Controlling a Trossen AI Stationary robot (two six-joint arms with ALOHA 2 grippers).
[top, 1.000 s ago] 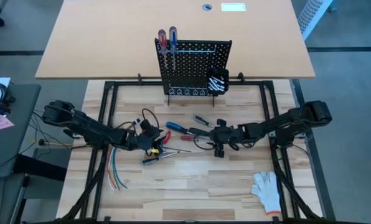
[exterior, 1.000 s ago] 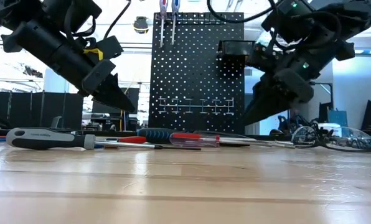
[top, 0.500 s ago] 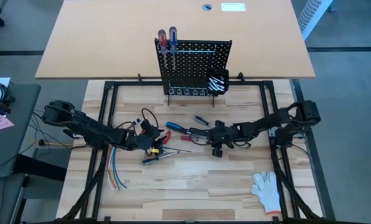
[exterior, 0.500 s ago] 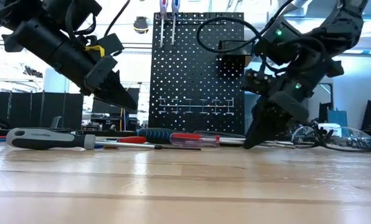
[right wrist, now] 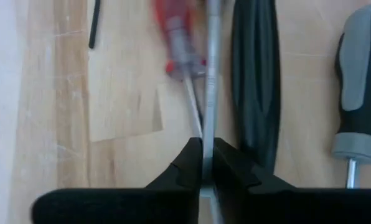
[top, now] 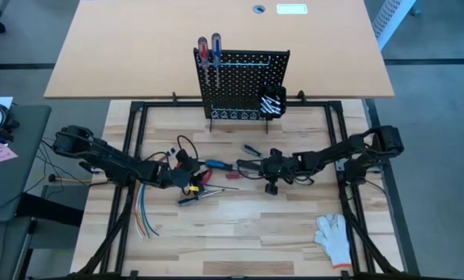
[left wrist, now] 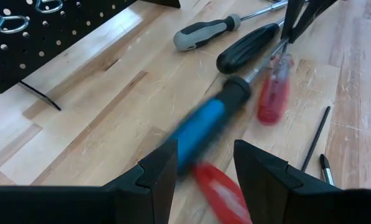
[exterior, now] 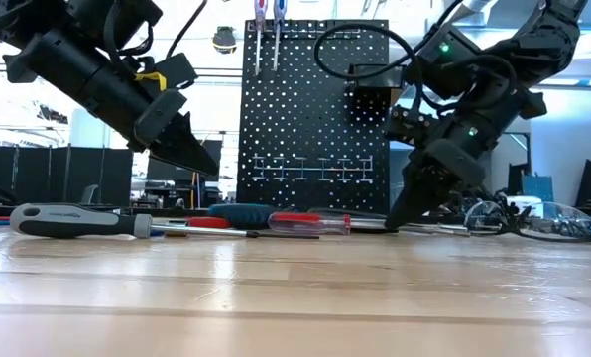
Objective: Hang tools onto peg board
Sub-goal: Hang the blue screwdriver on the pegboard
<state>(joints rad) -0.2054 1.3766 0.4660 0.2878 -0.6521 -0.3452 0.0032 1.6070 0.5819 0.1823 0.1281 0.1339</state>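
**Right gripper pinches a screwdriver shaft at table centre**

At the middle of the table (top: 240, 233), your right gripper (top: 244, 166) has come down among the loose tools and its fingers have narrowed from apart to pinched on a thin silver shaft (right wrist: 209, 74) within the last second. The right wrist view shows the shaft running straight between the two pads with almost no gap. Which handle that shaft belongs to you cannot confirm from this view; the blue-handled screwdriver (left wrist: 201, 124) is blurred and has shifted toward the left arm compared with a second ago, so it is the likely one.

Your left gripper (top: 191, 180) hangs above the near-left part of the pile, fingers (left wrist: 157, 174) unchanged, moderately apart, holding nothing.

The remaining tools lie flat: a red-handled screwdriver (exterior: 310, 221), a black-and-grey one (exterior: 72, 220), a black handle (right wrist: 255, 81). The peg board (top: 244, 85) stands upright at the back, well apart from the pile, with two screwdrivers (top: 209, 48) hung at its top left.

Judgement: the grasp looks closed, so a lift comes next. A pinch on bare shaft may let the handle swing; watch it.
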